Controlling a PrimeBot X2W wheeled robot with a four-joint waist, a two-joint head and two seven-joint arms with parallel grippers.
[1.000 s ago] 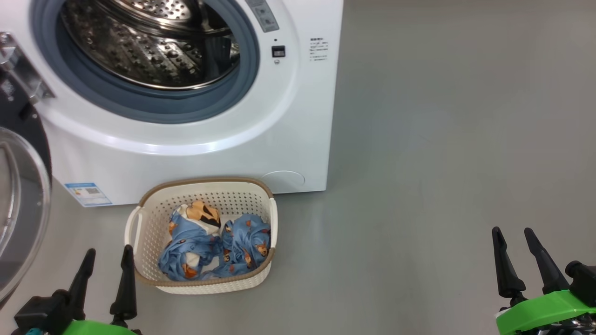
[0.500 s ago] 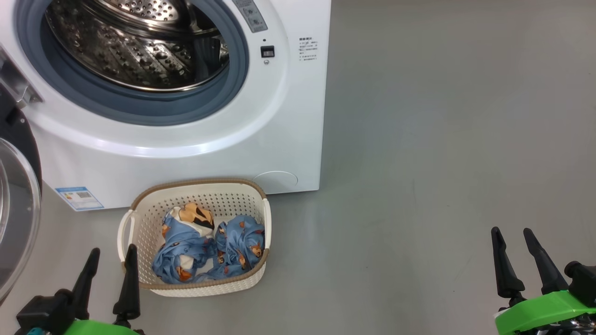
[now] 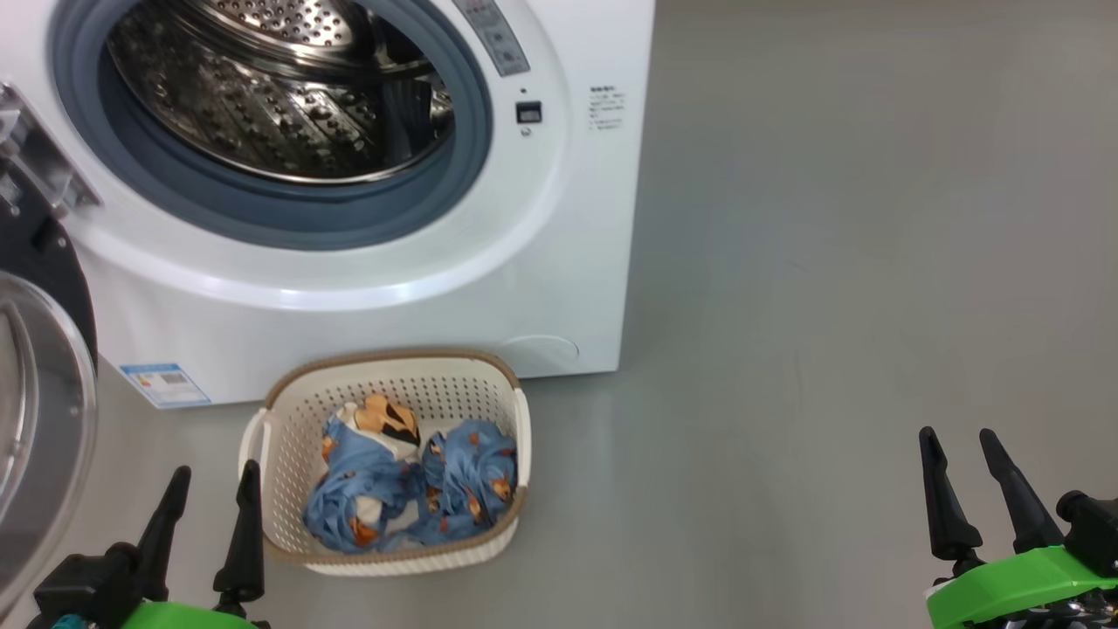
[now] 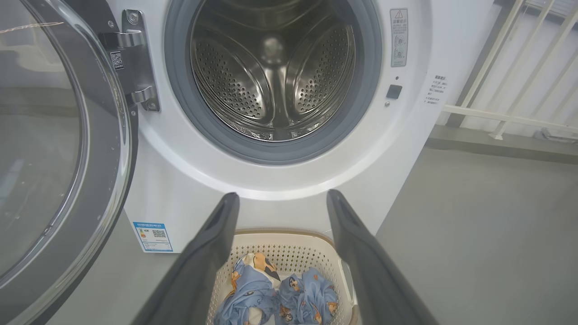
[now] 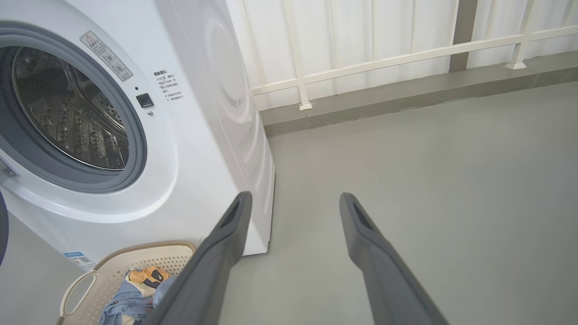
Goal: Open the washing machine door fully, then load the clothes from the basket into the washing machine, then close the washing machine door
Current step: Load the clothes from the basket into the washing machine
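White front-loading washing machine (image 3: pixel 367 297), steel perforated drum (image 3: pixel 262 105), grey-blue gasket (image 3: pixel 288 223), blue label (image 3: pixel 164 384) low on its front, washing machine door (image 4: pixel 67 158) swung wide open on its hinge, cream perforated basket (image 3: pixel 393 360) with brown rim and 2 side handles just before the machine, light blue printed clothes (image 3: pixel 410 498) bundled inside

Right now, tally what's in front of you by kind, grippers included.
washing machine: 1
washing machine door: 1, open
basket: 1
clothes: 2 bundles in the basket; garment count unclear
grippers: 2 (left gripper, right gripper), both open
Total: 7
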